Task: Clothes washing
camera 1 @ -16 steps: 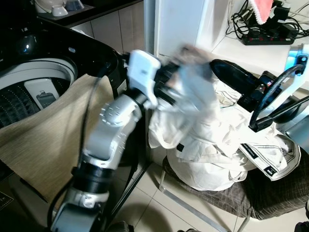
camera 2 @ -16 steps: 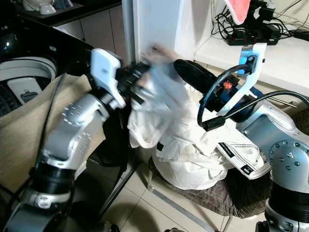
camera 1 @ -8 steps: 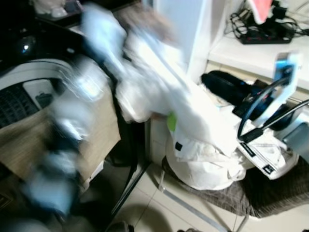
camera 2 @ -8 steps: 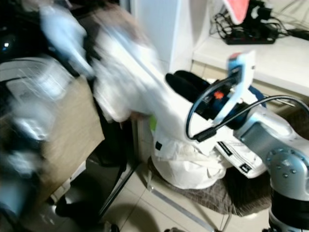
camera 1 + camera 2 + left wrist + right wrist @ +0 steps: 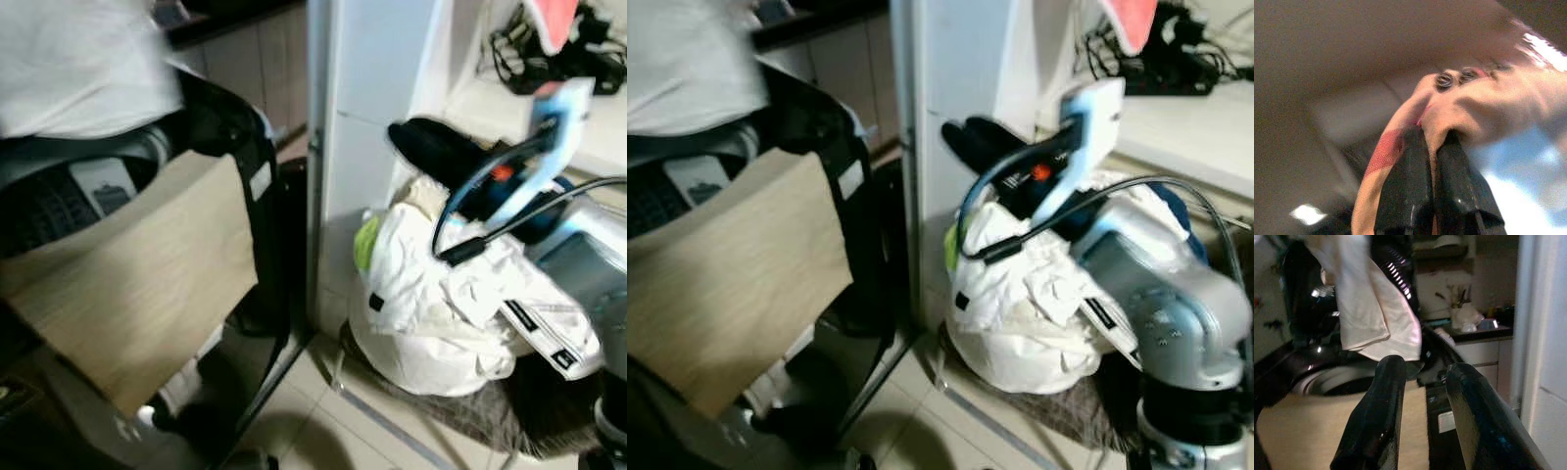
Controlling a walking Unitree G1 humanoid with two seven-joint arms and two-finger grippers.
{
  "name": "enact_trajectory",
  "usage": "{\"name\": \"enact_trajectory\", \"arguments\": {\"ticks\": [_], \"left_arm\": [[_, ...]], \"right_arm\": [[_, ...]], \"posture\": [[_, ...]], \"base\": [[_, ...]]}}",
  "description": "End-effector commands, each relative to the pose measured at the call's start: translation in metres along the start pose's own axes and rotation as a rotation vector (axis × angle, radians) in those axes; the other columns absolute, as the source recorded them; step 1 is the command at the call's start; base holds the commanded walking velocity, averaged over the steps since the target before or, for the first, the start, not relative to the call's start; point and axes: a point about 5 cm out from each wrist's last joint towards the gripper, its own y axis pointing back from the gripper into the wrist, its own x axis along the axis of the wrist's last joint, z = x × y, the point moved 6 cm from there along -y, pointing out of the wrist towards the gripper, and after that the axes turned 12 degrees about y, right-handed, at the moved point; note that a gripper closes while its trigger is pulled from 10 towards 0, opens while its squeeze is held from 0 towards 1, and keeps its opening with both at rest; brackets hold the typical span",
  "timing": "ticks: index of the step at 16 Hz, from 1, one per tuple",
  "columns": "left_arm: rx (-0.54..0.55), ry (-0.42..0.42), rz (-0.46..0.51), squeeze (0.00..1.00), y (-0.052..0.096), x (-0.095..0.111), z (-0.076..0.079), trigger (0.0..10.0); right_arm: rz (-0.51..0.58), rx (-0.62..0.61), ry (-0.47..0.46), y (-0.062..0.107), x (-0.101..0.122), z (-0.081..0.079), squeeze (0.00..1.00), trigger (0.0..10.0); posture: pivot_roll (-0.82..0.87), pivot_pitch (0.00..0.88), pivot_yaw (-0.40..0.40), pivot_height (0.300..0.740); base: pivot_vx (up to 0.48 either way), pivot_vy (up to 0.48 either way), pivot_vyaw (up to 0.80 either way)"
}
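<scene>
A white garment [image 5: 78,69] hangs above the top-loading washing machine [image 5: 59,196] at the upper left. In the left wrist view, my left gripper [image 5: 1432,142] is shut on a fold of that pale cloth, beside two snap buttons [image 5: 1452,78]. The right wrist view shows the garment [image 5: 1371,318] dangling over the drum's rim [image 5: 1337,379]. My right gripper [image 5: 426,147] hovers open just above the pile of white clothes [image 5: 441,313] at the right, with nothing between its fingers [image 5: 1386,396].
A beige cloth [image 5: 137,284] drapes over the washer's front. A white cabinet [image 5: 372,98] stands between the washer and the pile. The pile rests on a dark checked cloth [image 5: 509,421] on a low frame. Cables and a power strip [image 5: 558,49] lie on the shelf behind.
My left arm has swung the white garment up off the pile and leftward over the washer. The right arm stays above the pile. The camera has shifted a little.
</scene>
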Motion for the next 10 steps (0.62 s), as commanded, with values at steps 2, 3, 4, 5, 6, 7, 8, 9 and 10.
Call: {"name": "enact_trajectory", "arguments": {"ticks": [2,3,4,5,6,7,8,9,10], "left_arm": [[-0.198,0.190,-0.317,0.00,0.026,-0.092,0.060,10.0],[-0.212,0.215,-0.385,0.00,0.034,-0.108,0.068,10.0],[-0.203,0.194,-0.578,0.00,0.060,-0.153,0.072,10.0],[-0.206,0.179,-0.640,0.00,0.070,-0.166,0.072,10.0],[-0.143,0.213,-0.717,1.00,0.083,-0.182,0.062,10.0],[-0.111,0.231,-0.775,1.00,0.092,-0.191,0.049,10.0],[-0.110,0.225,-0.791,1.00,0.095,-0.193,0.042,10.0],[-0.122,0.232,-0.786,1.00,0.095,-0.192,0.041,10.0],[-0.137,0.235,-0.796,1.00,0.096,-0.192,0.043,10.0]], "right_arm": [[-0.058,0.062,0.052,-0.004,-0.011,-0.018,0.00,10.0],[-0.080,0.069,0.065,-0.005,-0.015,-0.020,0.00,10.0],[-0.130,0.100,0.095,-0.007,-0.025,-0.028,0.00,10.0],[-0.142,0.110,0.102,-0.008,-0.027,-0.031,0.00,10.0],[-0.153,0.137,0.105,-0.008,-0.030,-0.038,0.00,10.0],[-0.157,0.163,0.102,-0.008,-0.031,-0.043,0.00,10.0],[-0.160,0.176,0.098,-0.007,-0.032,-0.045,0.00,10.0],[-0.166,0.186,0.092,-0.008,-0.033,-0.047,0.00,10.0],[-0.166,0.192,0.077,-0.009,-0.034,-0.048,0.00,10.0]], "posture": [[-0.06,0.000,0.040,0.740],[-0.07,0.000,0.035,0.740],[-0.08,0.000,0.035,0.740],[-0.08,0.000,0.035,0.740],[-0.08,0.000,0.031,0.740],[-0.08,0.000,0.026,0.740],[-0.08,0.000,0.026,0.740],[-0.07,0.000,0.021,0.740],[-0.07,0.000,0.021,0.740]], "base": [[0.000,0.000,0.00],[0.000,0.000,0.00],[0.000,0.000,0.00],[0.000,0.000,0.00],[0.000,0.000,0.00],[0.000,0.000,0.00],[0.000,0.000,0.00],[0.000,0.000,0.00],[0.000,0.000,0.00]]}}
